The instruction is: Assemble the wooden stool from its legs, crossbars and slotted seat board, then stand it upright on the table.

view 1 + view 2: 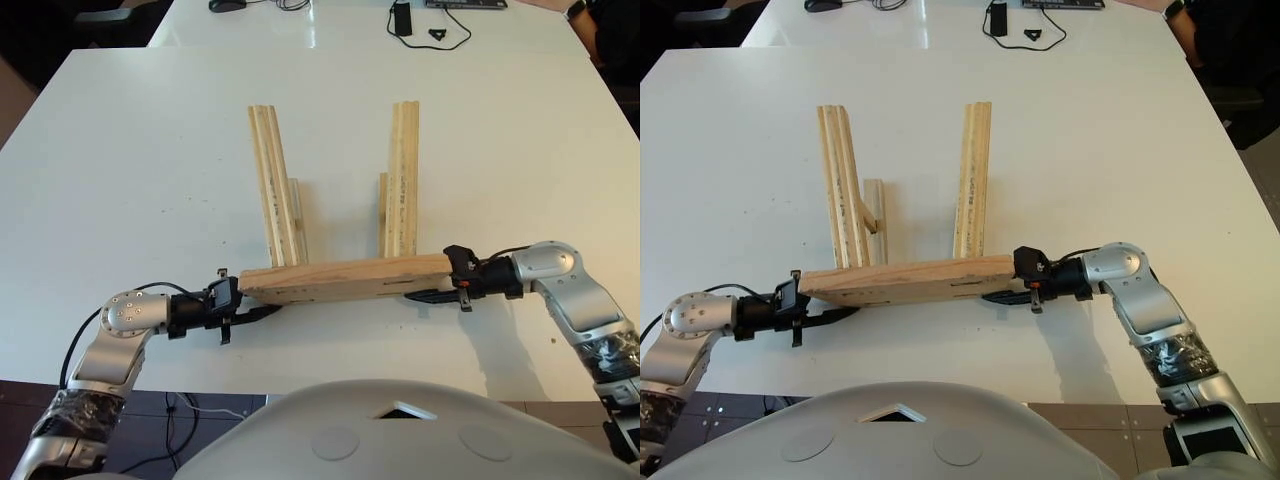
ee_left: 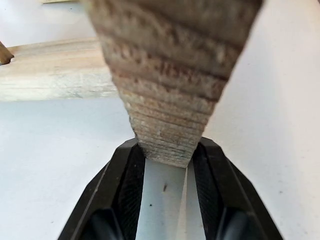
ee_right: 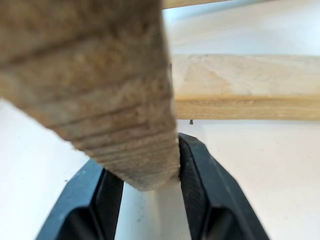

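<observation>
Firmly, left fingers (image 2: 131, 185) and right fingers (image 3: 197, 180) pinch seat board (image 1: 345, 277) ends.

light: we are seeing bright, even light from above on the table (image 1: 130, 170) | shadows: soft ones are lying under the board (image 1: 345, 280) | glare: far table (image 1: 340, 30) is shining faintly

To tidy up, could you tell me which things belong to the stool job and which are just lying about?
Job: pale wooden seat board; pale wooden legs; left hand; right hand.
Lying about: black computer mouse; black box with cable.
</observation>
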Tool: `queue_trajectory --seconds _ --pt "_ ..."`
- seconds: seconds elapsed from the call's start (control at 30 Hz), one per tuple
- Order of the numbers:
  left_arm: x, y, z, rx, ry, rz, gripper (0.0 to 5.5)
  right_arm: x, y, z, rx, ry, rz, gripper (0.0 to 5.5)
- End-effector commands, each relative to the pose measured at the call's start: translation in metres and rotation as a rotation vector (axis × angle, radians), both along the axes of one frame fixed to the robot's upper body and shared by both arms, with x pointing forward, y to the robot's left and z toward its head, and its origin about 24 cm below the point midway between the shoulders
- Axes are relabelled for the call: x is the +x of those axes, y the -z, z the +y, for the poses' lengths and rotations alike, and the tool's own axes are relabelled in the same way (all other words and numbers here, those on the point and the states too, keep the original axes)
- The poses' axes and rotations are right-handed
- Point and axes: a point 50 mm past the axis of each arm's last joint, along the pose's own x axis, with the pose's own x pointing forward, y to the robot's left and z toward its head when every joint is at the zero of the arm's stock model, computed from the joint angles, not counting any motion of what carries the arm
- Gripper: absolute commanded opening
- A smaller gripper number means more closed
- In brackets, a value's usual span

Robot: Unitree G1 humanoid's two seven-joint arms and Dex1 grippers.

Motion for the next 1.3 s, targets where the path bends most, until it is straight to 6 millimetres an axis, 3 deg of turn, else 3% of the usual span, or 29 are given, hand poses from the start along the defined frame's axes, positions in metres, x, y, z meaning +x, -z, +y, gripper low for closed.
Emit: queue_trajectory --seconds 0.03,0.17,0.3,0.47,0.67,0.93,1.17,1.3 --pt "-0.007 -0.033 -0.017 -0.096 0.005 0.015 1.36 -0.024 -0.034 -0.003 0.077 0.04 0.116 1.5" --pt "-0.028 -0.078 -0.032 -0.226 0.017 0.09 1.36 -0.043 -0.076 -0.009 0.113 0.121 0.347 1.5" --pt "-0.041 -0.116 -0.042 -0.395 -0.024 0.154 1.36 -0.066 -0.114 -0.006 0.312 0.074 0.536 1.5" --pt "-0.036 -0.153 -0.055 -0.774 -0.152 0.284 1.36 -0.066 -0.157 0.003 0.601 0.015 0.641 1.5" --pt "-0.013 -0.176 -0.061 -1.017 -0.274 0.379 1.38 -0.053 -0.155 0.013 0.711 0.014 0.596 1.5" --pt "0.026 -0.167 -0.06 -1.064 -0.542 0.414 1.48 -0.032 -0.141 0.055 0.916 0.305 0.566 1.5" --pt "0.045 -0.177 -0.069 -1.122 -0.63 0.418 1.52 0.015 -0.143 0.068 1.034 0.623 0.606 1.5" --pt "0.056 -0.178 -0.073 -1.137 -0.711 0.451 1.52 0.044 -0.161 0.075 1.116 0.784 0.655 1.5"
